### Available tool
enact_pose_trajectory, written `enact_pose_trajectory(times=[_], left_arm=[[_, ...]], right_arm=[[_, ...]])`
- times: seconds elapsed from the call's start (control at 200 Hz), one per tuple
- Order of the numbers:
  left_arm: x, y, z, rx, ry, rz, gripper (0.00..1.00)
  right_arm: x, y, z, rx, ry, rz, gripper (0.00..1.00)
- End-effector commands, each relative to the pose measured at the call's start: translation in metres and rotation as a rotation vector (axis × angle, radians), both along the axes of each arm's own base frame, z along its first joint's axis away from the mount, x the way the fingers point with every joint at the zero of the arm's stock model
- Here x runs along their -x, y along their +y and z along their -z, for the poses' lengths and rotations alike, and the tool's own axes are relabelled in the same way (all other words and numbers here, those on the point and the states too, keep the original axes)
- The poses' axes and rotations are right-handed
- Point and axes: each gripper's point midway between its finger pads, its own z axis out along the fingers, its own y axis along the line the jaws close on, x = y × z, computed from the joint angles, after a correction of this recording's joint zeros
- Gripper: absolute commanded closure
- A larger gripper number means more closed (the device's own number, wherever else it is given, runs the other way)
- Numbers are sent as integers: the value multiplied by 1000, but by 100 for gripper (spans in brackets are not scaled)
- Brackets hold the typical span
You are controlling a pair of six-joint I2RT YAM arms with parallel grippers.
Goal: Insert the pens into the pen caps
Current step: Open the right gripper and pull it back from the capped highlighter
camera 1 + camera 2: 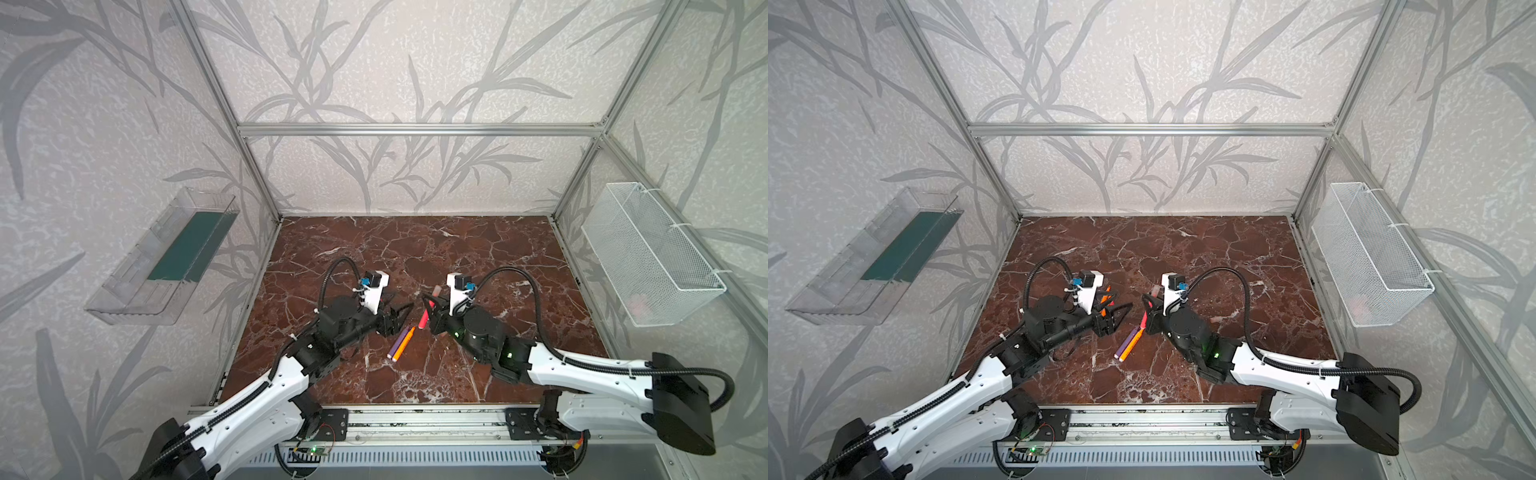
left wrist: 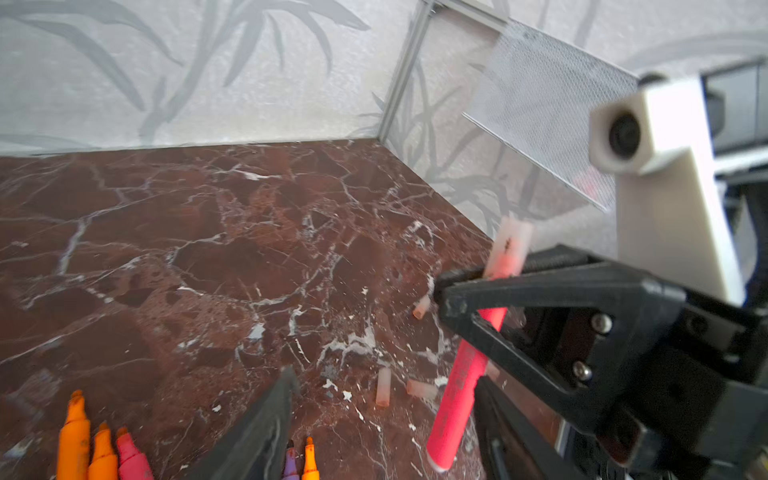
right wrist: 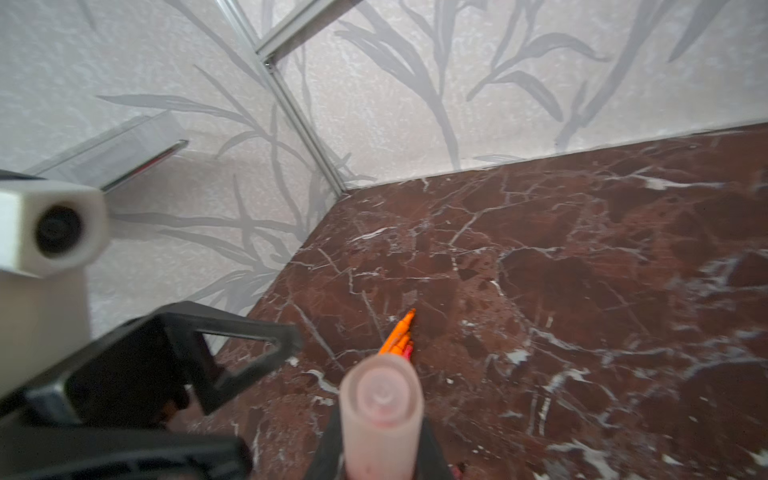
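1. Bench (image 1: 415, 249) of brown marble carries everything; both arms come in over its front edge.
2. The left arm (image 1: 266, 395) rises from the front left corner and bends toward the middle, wrist low. The left gripper (image 1: 402, 306) points right, its jaws spread and empty.
3. Three uncapped pens (image 2: 102, 453), two orange and one pink-red, lie side by side below that gripper.
4. A purple pen (image 1: 397, 343) and an orange pen (image 1: 405, 341) lie touching and parallel near the middle, slightly toward the front edge.
5. The right gripper (image 2: 478, 286) points left, clamped on a tilted pink-red pen (image 2: 461, 382) whose upper end wears a cap (image 2: 509, 245).
6. Several loose caps (image 2: 383, 386) lie right of the middle.
7. The right arm (image 1: 582, 374) stretches in from the front right corner, elbow bent.
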Motion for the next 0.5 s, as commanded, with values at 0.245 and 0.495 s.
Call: enact_pose_trajectory(times=[0.245, 0.495], left_arm=[[-13, 13, 12, -42, 174, -139, 28], [-20, 22, 12, -65, 170, -203, 29]], right_arm=[[-69, -96, 91, 103, 306, 282, 98], [-108, -118, 151, 111, 539, 329, 97]])
